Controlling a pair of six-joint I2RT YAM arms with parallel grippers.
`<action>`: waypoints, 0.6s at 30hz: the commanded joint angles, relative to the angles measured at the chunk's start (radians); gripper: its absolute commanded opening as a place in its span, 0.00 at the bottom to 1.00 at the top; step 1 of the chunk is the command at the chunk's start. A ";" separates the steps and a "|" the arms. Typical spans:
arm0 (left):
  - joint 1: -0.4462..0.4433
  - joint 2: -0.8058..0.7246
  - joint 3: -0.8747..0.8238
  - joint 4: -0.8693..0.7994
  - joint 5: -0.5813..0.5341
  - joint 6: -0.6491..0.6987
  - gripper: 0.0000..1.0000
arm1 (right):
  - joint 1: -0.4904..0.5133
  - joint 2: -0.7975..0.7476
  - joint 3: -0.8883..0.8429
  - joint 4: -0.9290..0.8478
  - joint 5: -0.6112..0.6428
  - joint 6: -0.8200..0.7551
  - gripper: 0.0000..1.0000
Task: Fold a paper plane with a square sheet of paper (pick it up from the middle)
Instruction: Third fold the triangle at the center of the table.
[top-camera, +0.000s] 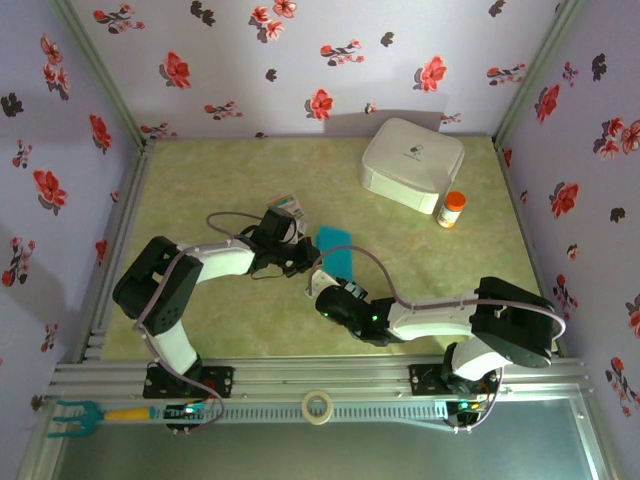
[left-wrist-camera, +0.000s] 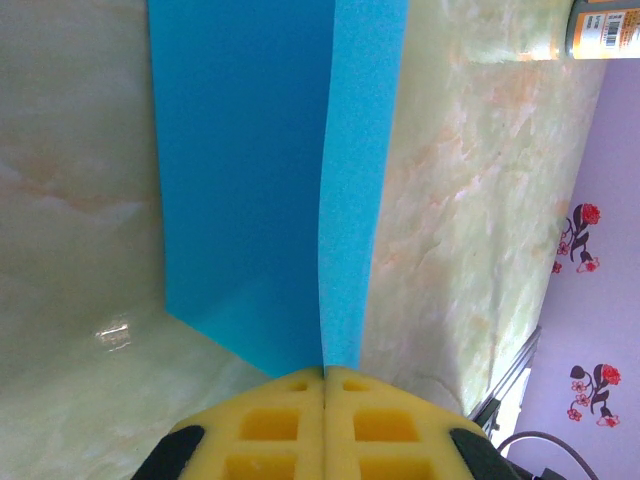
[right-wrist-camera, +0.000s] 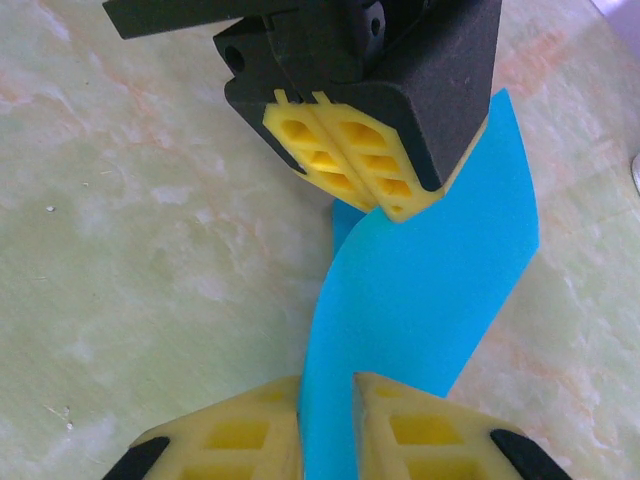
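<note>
The square sheet of paper is bright turquoise, creased to a narrower strip, and lifted off the green table between both grippers. My left gripper is shut on the near end of the paper, right at its lengthwise crease. In the right wrist view the same left gripper pinches the far end of the paper, which curves down. The right gripper straddles the other end of the strip. Its jaws stand a narrow gap apart with the paper running between them.
A white rounded box sits at the back right with an orange-capped bottle beside it. A small printed card lies just behind the left gripper. A tape roll and a turquoise fork tool rest on the front rail.
</note>
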 joint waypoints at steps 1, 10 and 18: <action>0.008 -0.026 -0.005 0.011 -0.007 -0.005 0.01 | 0.005 -0.001 0.002 -0.002 0.028 0.021 0.18; 0.007 -0.028 -0.006 0.010 -0.007 -0.003 0.03 | 0.005 0.004 0.009 -0.012 0.037 0.034 0.06; 0.009 -0.036 -0.006 -0.004 -0.014 0.004 0.17 | 0.000 0.001 0.017 -0.024 0.023 0.059 0.00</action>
